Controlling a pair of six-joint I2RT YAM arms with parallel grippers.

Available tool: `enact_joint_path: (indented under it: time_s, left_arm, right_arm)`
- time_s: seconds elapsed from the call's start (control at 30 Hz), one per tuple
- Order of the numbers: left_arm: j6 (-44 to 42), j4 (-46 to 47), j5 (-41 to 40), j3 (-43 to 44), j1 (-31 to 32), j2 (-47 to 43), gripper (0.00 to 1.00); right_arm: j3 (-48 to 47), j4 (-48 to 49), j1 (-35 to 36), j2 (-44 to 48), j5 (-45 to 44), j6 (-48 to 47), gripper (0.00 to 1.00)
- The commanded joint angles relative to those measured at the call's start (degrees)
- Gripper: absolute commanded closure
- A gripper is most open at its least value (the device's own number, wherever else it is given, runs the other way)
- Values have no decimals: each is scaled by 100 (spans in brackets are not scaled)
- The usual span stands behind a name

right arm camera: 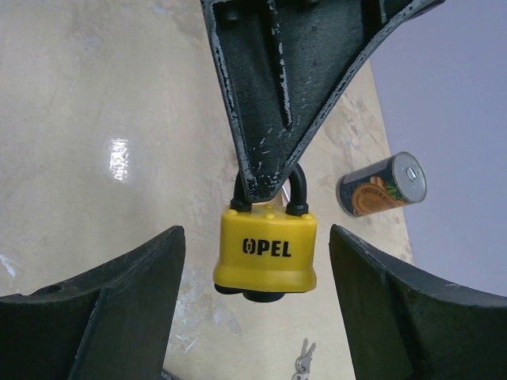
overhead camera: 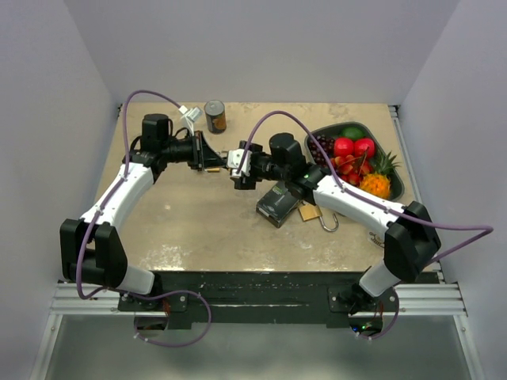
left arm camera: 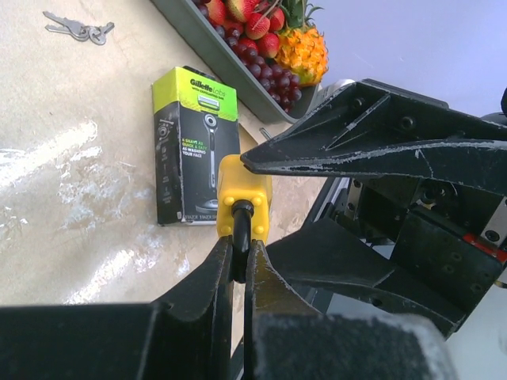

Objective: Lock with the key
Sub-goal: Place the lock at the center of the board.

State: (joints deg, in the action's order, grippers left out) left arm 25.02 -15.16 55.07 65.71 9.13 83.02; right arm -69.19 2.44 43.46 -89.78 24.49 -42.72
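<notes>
A yellow OPEL padlock (right arm camera: pixel 268 249) with a black shackle hangs in the air above the table. My left gripper (left arm camera: pixel 238 249) is shut on its shackle and reaches in from the top of the right wrist view (right arm camera: pixel 265 186). The padlock also shows in the left wrist view (left arm camera: pixel 244 190). My right gripper (right arm camera: pixel 257 231) is open, with a jaw on each side of the padlock body and a gap on both sides. A bunch of keys (left arm camera: pixel 79 30) lies on the table. Keys (right arm camera: pixel 301 364) also show below the padlock. In the top view the two grippers meet, left (overhead camera: pixel 210 158) and right (overhead camera: pixel 236 166).
A green and black Gillette box (left arm camera: pixel 194 146) lies on the table in front of the right arm (overhead camera: pixel 277 202). A dark tray of fruit (overhead camera: pixel 396 186) stands at the back right. A can (overhead camera: pixel 215 116) stands at the back, and lies sideways in the right wrist view (right arm camera: pixel 382 186).
</notes>
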Motion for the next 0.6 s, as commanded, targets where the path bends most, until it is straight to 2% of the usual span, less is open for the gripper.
enact_joint_path:
  time_s: [0.0,0.17,0.47,0.57]
  left_arm:
    - [170,426,268,-6,28,-137,100]
    - [179,426,259,-6,37,-137,100]
    - [144,400,241,-15,45,-190,100]
    - [135,373,250,-41,45,-199,100]
  right_arm:
    - [37,652,39,48,-375,97,28]
    - [-7,591,39,-13,-366,62,40]
    - [-200,468,57,-189,-410,-52,40]
    - [-270,442,75,-224,-436,-26,46]
